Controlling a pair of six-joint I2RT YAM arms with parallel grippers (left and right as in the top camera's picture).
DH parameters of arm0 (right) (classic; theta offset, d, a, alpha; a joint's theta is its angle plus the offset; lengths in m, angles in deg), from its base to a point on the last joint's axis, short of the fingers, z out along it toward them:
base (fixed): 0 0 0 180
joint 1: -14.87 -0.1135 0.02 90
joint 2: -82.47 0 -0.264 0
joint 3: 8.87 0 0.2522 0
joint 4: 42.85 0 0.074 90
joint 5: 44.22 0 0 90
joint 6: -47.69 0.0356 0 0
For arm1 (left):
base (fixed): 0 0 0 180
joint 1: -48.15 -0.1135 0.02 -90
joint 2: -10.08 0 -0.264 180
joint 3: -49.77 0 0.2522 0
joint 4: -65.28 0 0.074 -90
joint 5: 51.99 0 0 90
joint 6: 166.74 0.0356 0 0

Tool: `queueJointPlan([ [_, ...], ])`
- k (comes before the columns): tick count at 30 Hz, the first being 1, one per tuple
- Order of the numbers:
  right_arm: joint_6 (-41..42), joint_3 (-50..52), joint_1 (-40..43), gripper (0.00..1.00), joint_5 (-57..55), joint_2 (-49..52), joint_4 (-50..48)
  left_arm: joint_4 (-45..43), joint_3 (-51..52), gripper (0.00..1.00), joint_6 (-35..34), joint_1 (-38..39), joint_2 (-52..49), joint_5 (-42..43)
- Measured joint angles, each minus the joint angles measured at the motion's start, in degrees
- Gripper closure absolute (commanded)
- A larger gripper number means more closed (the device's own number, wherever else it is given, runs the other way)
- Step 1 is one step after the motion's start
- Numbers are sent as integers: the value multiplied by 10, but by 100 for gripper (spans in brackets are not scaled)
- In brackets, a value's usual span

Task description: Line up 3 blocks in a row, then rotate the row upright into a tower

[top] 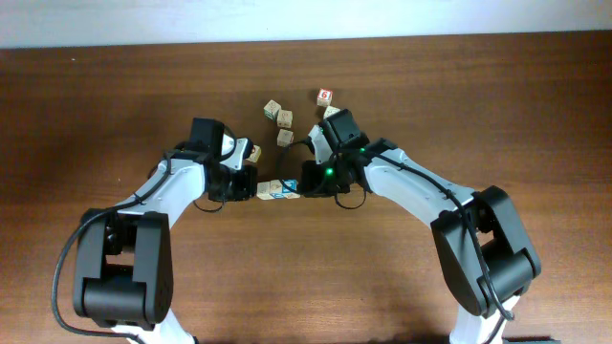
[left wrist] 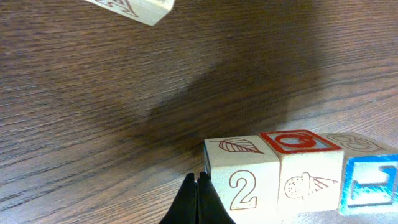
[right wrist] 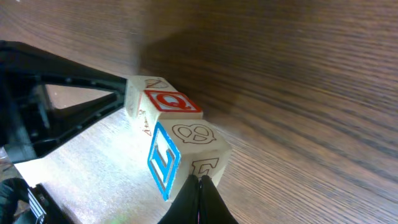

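Three wooden cubes stand touching in a row on the table. The left block (left wrist: 242,180) (top: 265,189) is pale with a "2" and a leaf. A cube with a red Q on its back side sits in the middle. The right block (right wrist: 186,155) (top: 290,188) has a bright blue E face. My left gripper (left wrist: 197,179) (top: 252,189) is shut, its tips against the "2" block's outer side. At the row's other end my right gripper (right wrist: 202,180) (top: 302,187) is shut, tips touching the blue block's outer side. Neither holds anything.
Behind the row lie loose pale cubes (top: 273,108) (top: 285,118) (top: 285,138), a red-and-white cube (top: 325,96) and another pale cube (top: 253,151) (left wrist: 130,7) beside the left wrist. Both arms reach in from the front edge.
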Motion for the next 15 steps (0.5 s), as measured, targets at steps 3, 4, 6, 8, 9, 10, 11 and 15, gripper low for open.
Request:
queueJointPlan([
  [3,-1,-12,-17,96,-27,-8,5,1,2,100,0,-2,0,-8],
  [4,-2,-14,-22,96,-33,-10,5,1,2,100,0,-3,0,-11],
  [6,-2,-15,-27,96,-42,-13,3,2,2,100,0,-3,0,-15],
  [8,-4,-15,-27,96,-46,-13,3,5,2,100,0,-3,0,-14],
  [9,-4,-15,-28,96,-48,-13,3,7,2,100,0,-3,0,-14],
  [10,-5,-15,-29,96,-50,-13,3,8,2,100,0,-3,0,-12],
  [11,-5,-15,-31,96,-53,-14,3,9,2,100,0,-3,0,-12],
  [15,-6,-16,-36,96,-63,-17,3,10,2,100,0,-2,0,-15],
])
